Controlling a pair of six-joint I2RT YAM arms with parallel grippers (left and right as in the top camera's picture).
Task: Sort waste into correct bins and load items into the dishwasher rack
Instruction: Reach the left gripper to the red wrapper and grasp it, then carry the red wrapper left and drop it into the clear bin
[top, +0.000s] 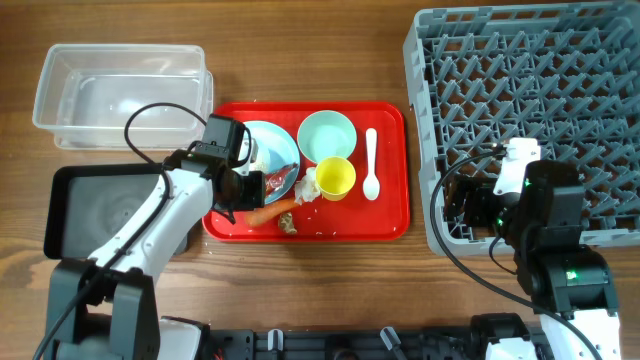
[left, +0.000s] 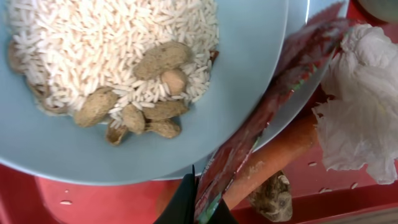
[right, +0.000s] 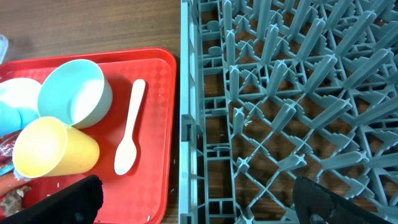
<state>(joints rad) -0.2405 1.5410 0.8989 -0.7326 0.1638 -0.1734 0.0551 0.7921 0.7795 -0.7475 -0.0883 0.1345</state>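
My left gripper (left: 202, 208) is shut on the crumpled red wrapper (left: 273, 99) at the front of the light blue plate (top: 275, 150). In the left wrist view the light blue plate (left: 74, 149) holds rice (left: 106, 37) and brown scraps. The orange carrot (left: 273, 155) and white tissue (left: 360, 106) lie beside the wrapper. The mint green bowl (top: 327, 135), yellow cup (top: 336, 178) and white spoon (top: 371, 165) sit on the red tray. My right gripper (right: 199, 208) is open and empty over the left edge of the grey dishwasher rack (top: 540, 110).
The clear tub (top: 120, 90) stands at the back left, with the black tray (top: 100, 205) in front of it. The red serving tray (top: 390, 215) lies between the bins and the rack. A brown food lump (left: 273, 196) lies by the carrot's end.
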